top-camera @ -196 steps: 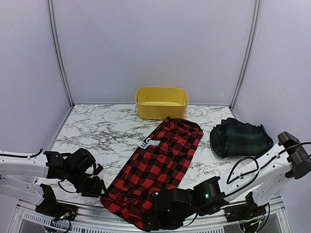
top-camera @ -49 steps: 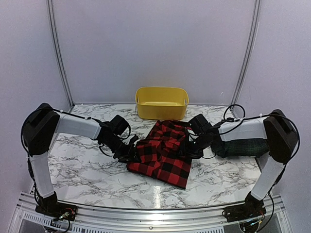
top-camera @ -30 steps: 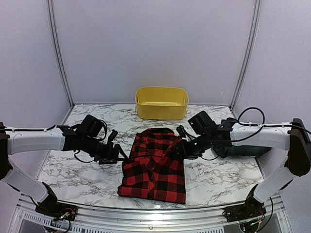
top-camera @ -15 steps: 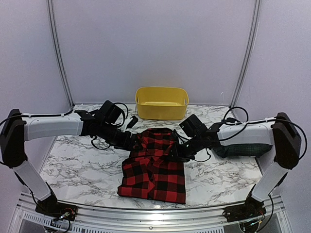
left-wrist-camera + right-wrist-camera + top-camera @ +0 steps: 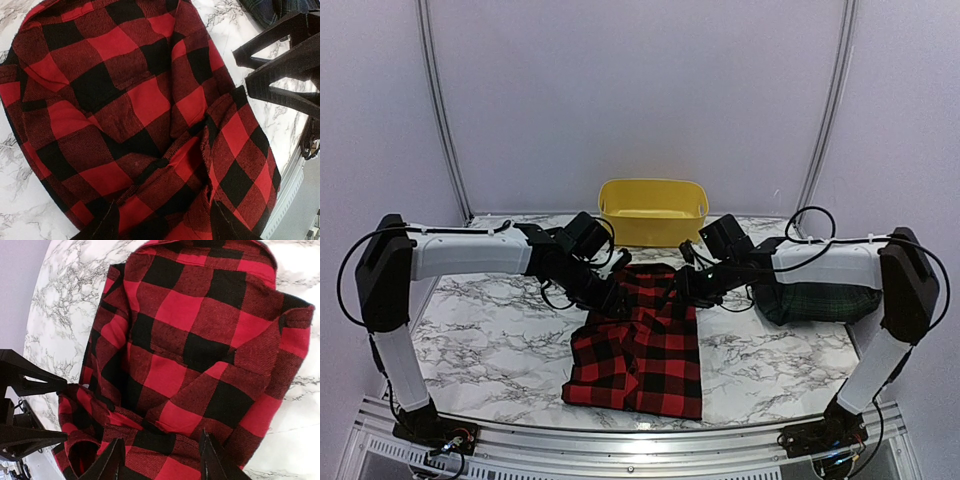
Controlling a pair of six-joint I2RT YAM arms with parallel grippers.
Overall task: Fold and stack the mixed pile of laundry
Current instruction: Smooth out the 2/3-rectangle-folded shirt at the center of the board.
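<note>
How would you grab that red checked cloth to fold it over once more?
Probably by two folds in its middle, pinched from above, one gripper on each. The red checked garment lies flat, but its middle puckers into raised folds beneath the open left gripper and right gripper, which gives the fingers something to close on.

1. You have the checked garment [image 5: 638, 345]: red and black, large squares.
2. Your tartan garment [image 5: 815, 302]: dark green crossed with navy.
3. Log the tub [image 5: 653, 212] as plain yellow.
4. Your table [image 5: 490, 340]: white marble, grey veining.
</note>
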